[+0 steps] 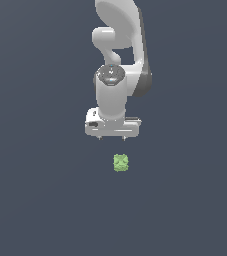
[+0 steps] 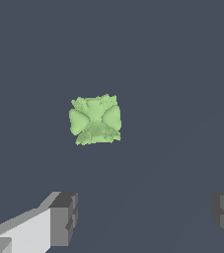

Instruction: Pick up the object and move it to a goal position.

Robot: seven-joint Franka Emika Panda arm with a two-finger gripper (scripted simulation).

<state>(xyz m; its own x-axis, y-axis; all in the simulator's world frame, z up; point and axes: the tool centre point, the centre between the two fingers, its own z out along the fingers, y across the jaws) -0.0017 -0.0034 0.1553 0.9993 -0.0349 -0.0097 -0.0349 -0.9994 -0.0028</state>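
The object (image 1: 120,162) is a small light-green lumpy cube lying on the flat dark grey-blue surface. In the wrist view the object (image 2: 95,119) shows a bumpy top and nothing touches it. My white gripper (image 1: 112,137) hangs off the surface, a little way from the object in the exterior view and slightly toward that view's left. The gripper (image 2: 144,217) is open: its two grey fingertips (image 2: 64,217) stand wide apart with only bare surface between them, and the object lies outside that gap.
The white arm (image 1: 117,45) rises behind the gripper to the top of the exterior view. The dark surface (image 1: 45,200) spreads in all directions around the object with no other items showing.
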